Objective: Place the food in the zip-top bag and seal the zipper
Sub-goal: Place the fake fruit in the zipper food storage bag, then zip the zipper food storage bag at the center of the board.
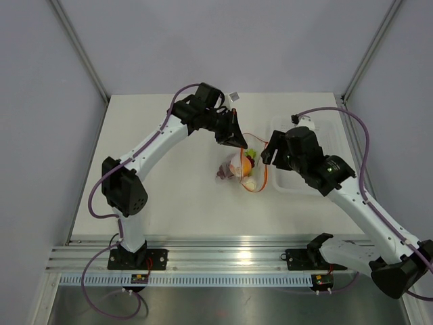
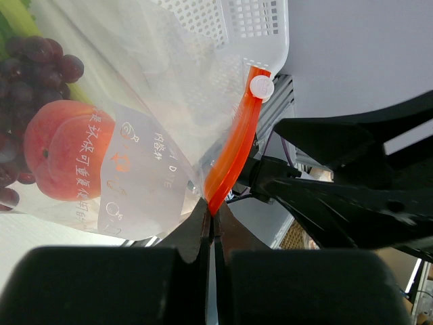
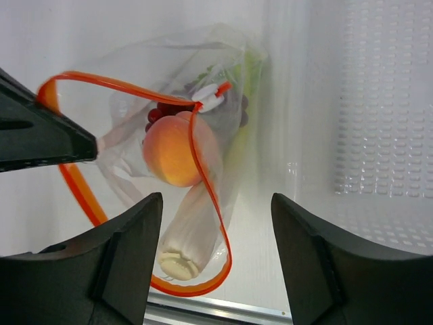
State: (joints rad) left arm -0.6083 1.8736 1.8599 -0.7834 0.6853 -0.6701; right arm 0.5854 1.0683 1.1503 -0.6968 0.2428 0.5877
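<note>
left jaws pinch the zipper – peach and grapes inside the bag.

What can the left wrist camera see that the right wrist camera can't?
Only the left wrist: white writing printed on the zip-top bag. Only the right wrist: the zipper curling in a wide open loop, and the stalks' pale cut ends. Both: the peach, dark grapes, white slider, perforated tray, and the left gripper pinching the zipper's end.
</note>
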